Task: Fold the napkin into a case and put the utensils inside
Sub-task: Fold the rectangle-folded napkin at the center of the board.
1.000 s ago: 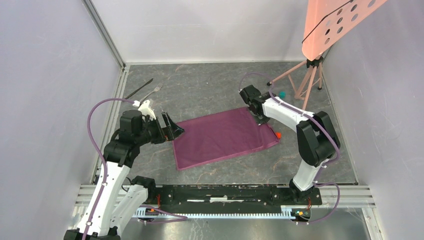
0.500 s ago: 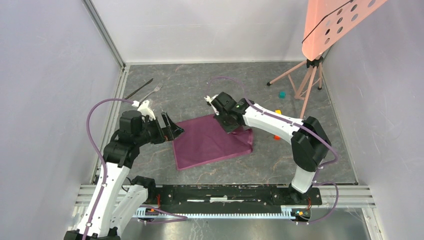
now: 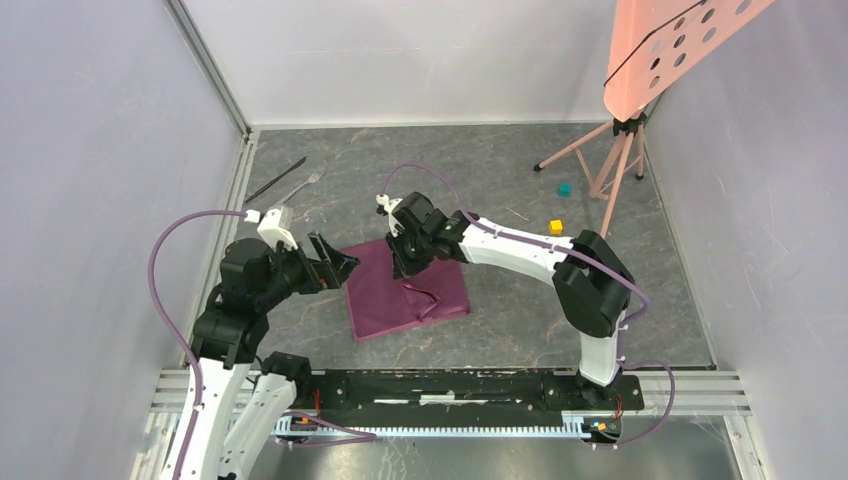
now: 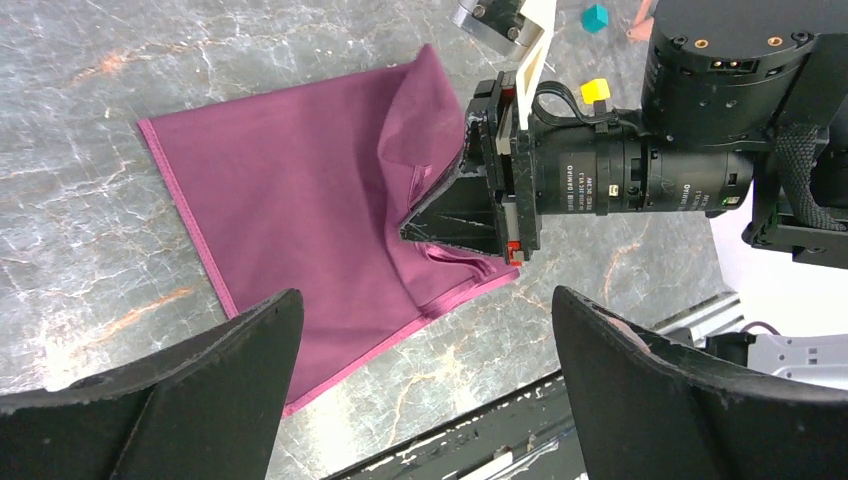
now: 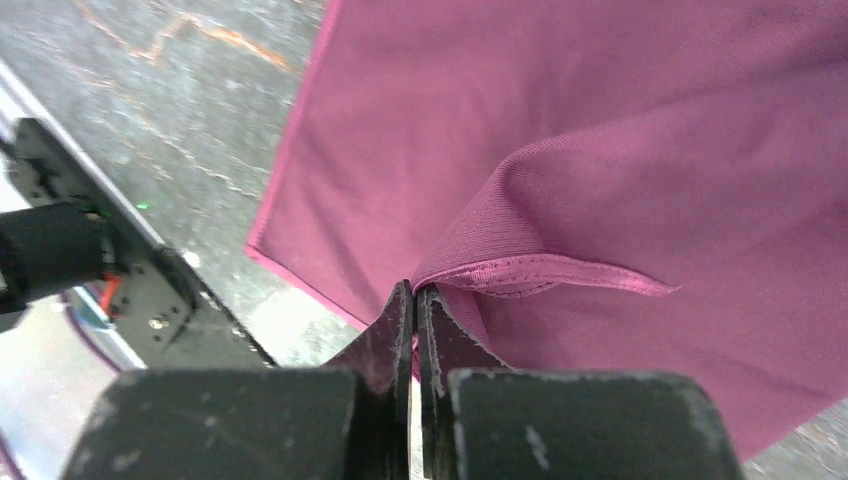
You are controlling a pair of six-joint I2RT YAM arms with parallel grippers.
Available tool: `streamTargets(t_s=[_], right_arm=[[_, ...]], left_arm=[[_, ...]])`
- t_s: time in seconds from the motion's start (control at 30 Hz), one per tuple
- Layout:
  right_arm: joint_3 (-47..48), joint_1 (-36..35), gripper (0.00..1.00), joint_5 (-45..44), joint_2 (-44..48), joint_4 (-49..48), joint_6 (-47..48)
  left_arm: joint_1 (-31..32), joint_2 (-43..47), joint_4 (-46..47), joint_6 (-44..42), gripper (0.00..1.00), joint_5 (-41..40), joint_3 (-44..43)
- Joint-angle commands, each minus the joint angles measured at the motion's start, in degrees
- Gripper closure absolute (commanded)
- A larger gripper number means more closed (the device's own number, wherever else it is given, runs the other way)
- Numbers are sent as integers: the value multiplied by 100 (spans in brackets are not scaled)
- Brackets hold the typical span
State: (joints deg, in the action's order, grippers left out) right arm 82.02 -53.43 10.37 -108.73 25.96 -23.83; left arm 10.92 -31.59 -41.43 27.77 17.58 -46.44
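Observation:
The plum-purple napkin [image 3: 400,295] lies mid-table, its right part pulled over to the left in a loose fold. It also shows in the left wrist view [image 4: 300,200] and the right wrist view [image 5: 640,130]. My right gripper [image 3: 402,262] is shut on a hemmed edge of the napkin [image 5: 540,272] and holds it above the lower layer. My left gripper [image 3: 335,262] is open and empty just left of the napkin's left edge. The silver fork [image 3: 303,185] and the dark knife [image 3: 277,177] lie side by side at the far left of the table.
A yellow cube [image 3: 555,227] and a teal cube [image 3: 564,188] lie right of the napkin. A pink tripod stand [image 3: 610,165] with a perforated pink panel stands at the back right. Metal rails run along the left and near edges.
My right gripper has carried the napkin's right edge leftward across the cloth, folding it over. The left arm has drawn back slightly, gripper still open. The cubes are uncovered now.

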Motion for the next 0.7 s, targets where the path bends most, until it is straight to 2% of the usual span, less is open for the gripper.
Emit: streamTargets(t_s=[0.0,0.67], right_arm=[[139,-91,100,478,-139,-664,-519],[549,-377,100,932,-708,-994,-837]], left_arm=[[7,199,201,-119,0,-201,38],[7,347,189,-105,0,-316,42]])
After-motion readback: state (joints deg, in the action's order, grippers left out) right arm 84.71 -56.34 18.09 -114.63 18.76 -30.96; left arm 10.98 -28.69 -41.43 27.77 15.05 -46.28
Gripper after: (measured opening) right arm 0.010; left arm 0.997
